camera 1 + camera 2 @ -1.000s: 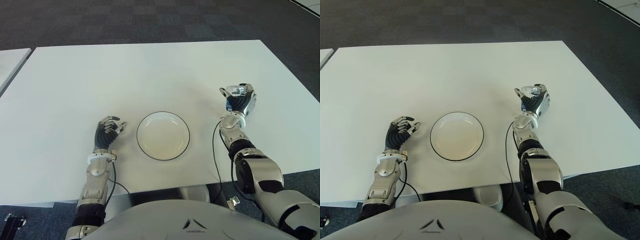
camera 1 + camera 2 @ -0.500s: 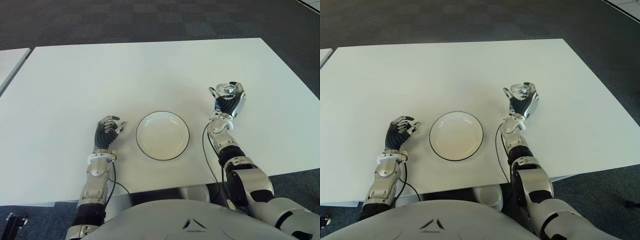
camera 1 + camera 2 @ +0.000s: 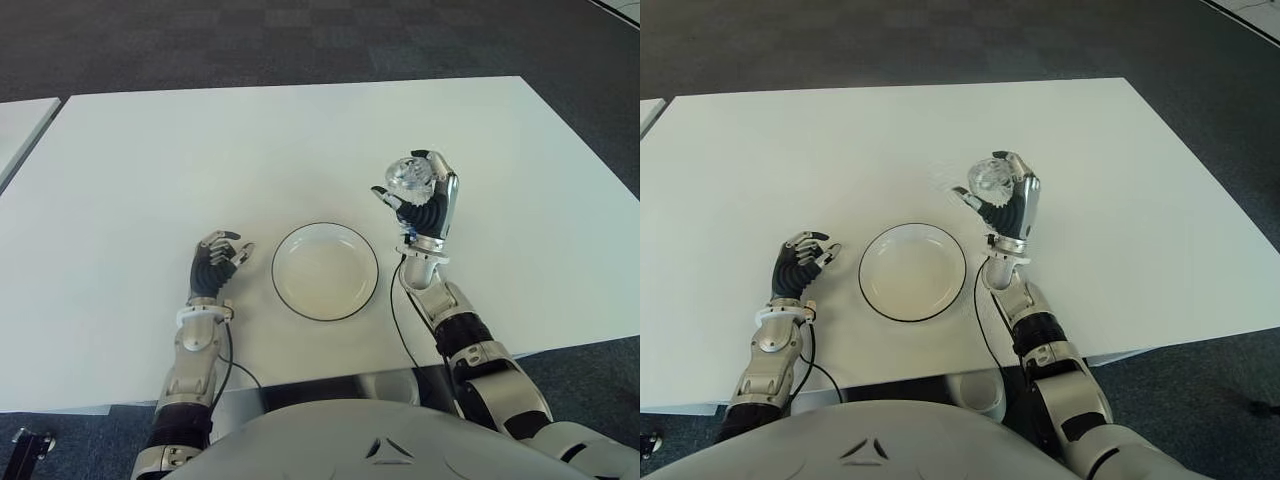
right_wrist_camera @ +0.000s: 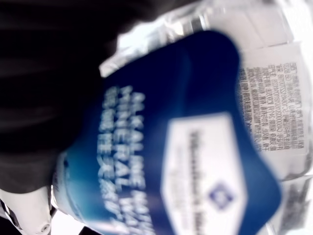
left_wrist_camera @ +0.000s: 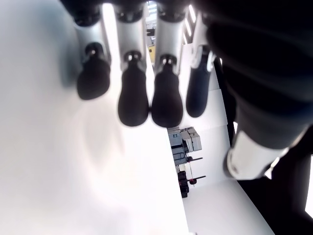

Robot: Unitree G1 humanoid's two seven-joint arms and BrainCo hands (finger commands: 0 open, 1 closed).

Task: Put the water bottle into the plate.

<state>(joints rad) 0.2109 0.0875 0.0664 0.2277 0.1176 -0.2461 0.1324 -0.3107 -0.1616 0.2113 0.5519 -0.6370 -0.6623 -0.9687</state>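
My right hand point(image 3: 428, 205) is raised above the table just right of the plate, its fingers wrapped around a clear water bottle point(image 3: 409, 176) with a blue label point(image 4: 171, 161). The bottle's clear end points up toward the camera. A white plate point(image 3: 326, 271) with a dark rim sits on the white table point(image 3: 200, 150) in front of me, with nothing in it. The bottle hangs beyond the plate's right rim, not over its middle. My left hand point(image 3: 214, 262) shows left of the plate, fingers curled, holding nothing.
The table's right edge point(image 3: 590, 170) lies beyond my right hand. A second white table point(image 3: 18, 125) stands at the far left. Dark carpet point(image 3: 300, 40) surrounds the tables.
My right hand has carried the bottle leftward and lifted it, from well right of the plate to a spot beside the plate's right rim. The left hand has stayed still.
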